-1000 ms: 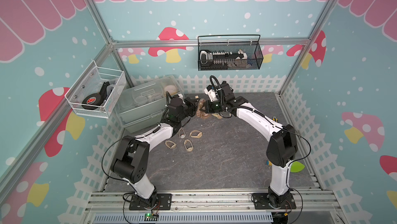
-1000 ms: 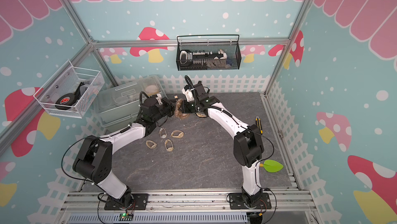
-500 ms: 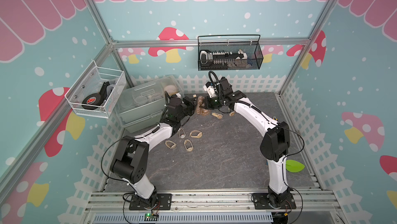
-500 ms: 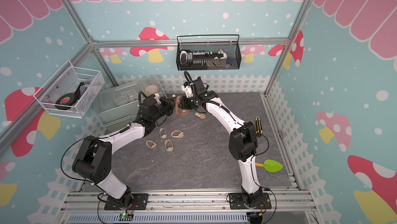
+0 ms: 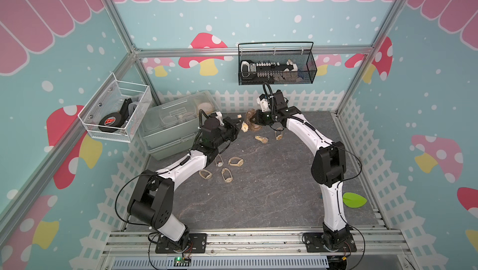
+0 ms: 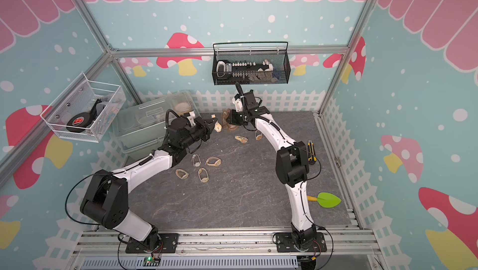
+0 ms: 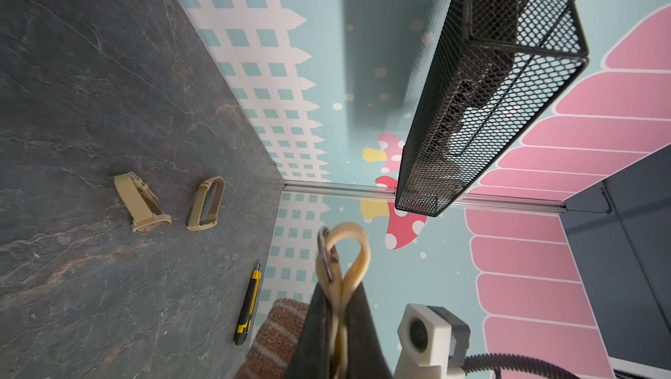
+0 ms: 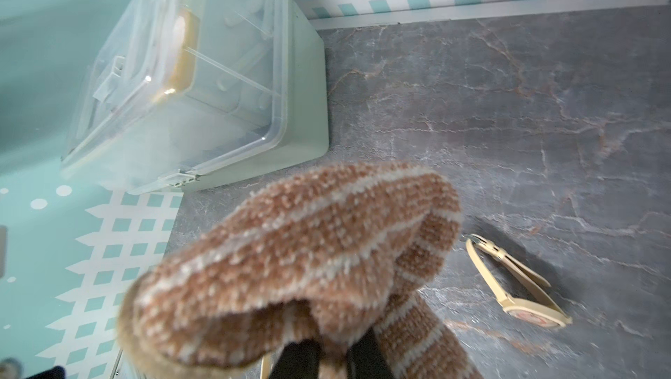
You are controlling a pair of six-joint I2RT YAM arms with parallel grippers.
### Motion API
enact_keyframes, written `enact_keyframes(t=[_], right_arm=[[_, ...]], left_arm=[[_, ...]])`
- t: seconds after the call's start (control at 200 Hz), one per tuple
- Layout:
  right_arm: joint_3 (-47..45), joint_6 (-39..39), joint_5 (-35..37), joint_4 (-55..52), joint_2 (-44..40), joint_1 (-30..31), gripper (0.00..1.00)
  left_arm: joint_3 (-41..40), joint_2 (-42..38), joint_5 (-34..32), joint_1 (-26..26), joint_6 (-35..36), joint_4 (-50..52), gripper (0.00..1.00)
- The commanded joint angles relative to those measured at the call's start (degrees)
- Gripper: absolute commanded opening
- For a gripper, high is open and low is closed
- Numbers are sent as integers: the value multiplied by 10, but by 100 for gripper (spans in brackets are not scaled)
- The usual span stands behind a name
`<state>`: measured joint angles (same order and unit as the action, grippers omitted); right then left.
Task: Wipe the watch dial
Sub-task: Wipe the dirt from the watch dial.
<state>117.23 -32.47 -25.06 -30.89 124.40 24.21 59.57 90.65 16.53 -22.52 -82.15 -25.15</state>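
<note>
Left gripper (image 5: 236,125), jaws nearly closed, pinching the doubled strap of a beige watch (image 5: 244,127) clear of the grey tabletop (image 5: 258,191). Right gripper (image 5: 257,120), likewise closed, clamping a brown striped cloth (image 5: 250,123) that bunches beyond its fingertips. Watch and cloth meet near the rear centre of the table, just beside each other; contact cannot be judged. A clear lidded bin (image 5: 170,126) stands close behind the left wrist, the white fence wall (image 5: 232,100) near behind the cloth. Two loose watches (image 5: 261,139) lie beside the right forearm and four (image 5: 235,162) by the left forearm; wider tabletop opens toward the arm bases. The strap loop extends straight out from the left fingers, with the pale dial visible from above.
</note>
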Motion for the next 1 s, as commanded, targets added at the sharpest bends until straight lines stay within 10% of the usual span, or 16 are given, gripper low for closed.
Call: enact_keyframes(t=[0.0, 0.48, 0.991], right_arm=[[-27, 15, -3, 9, -52, -1, 0], [-179, 8, -8, 38, -216, 33, 0], [-110, -4, -9, 53, -102, 78, 0]], left_arm=[[-14, -13, 8, 6, 0, -2, 0], [-12, 13, 1, 12, -8, -30, 0], [-15, 13, -13, 5, -73, -83, 0]])
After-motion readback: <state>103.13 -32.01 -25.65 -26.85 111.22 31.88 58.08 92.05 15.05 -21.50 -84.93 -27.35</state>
